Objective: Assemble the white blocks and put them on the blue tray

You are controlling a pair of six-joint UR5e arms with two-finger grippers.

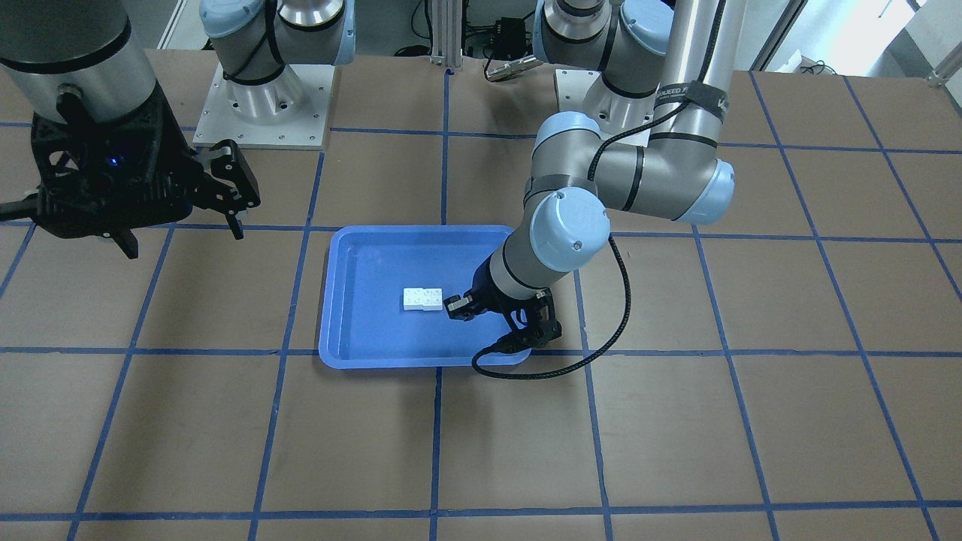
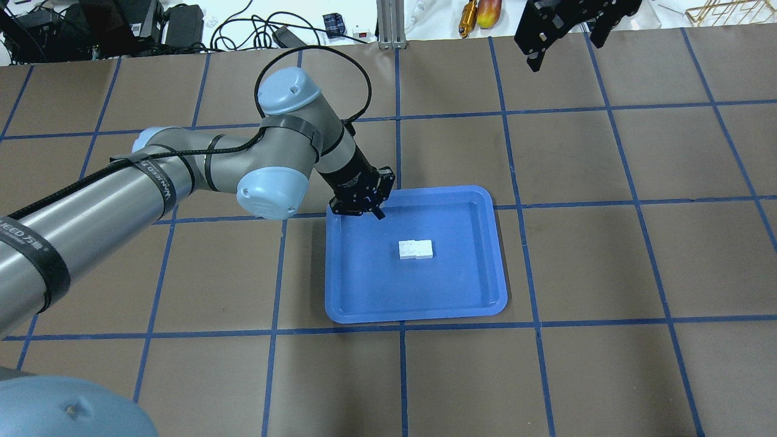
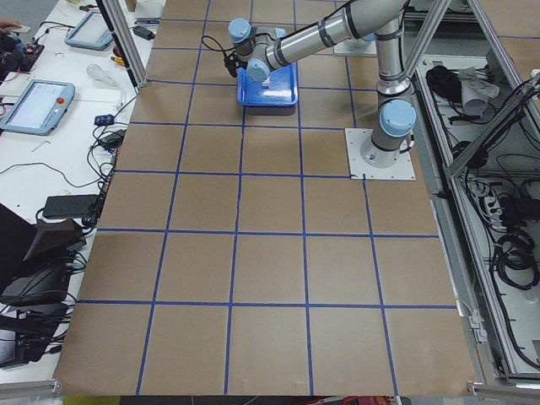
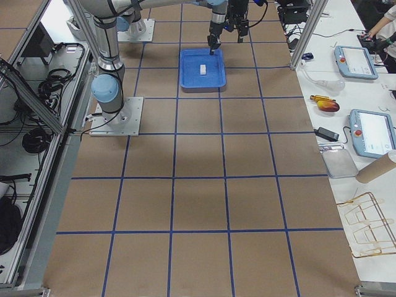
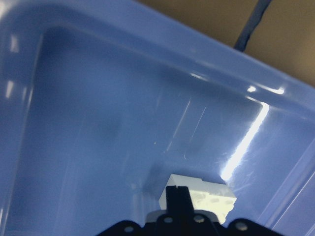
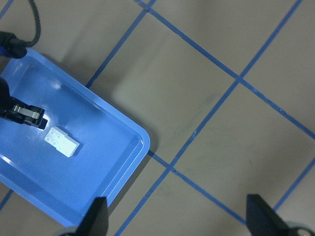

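Note:
The white blocks, joined into one short bar, lie flat near the middle of the blue tray. They also show in the overhead view and in the right wrist view. My left gripper hangs low over the tray's floor just beside the bar, shut and empty. The left wrist view shows its fingertips pressed together, with the bar just beyond them. My right gripper is open and empty, held high and well away from the tray.
The table is covered in brown paper with a grid of blue tape lines. The left arm's black cable loops over the tray's corner. Tools and cables lie beyond the table's far edge. The arm bases stand at the robot's side.

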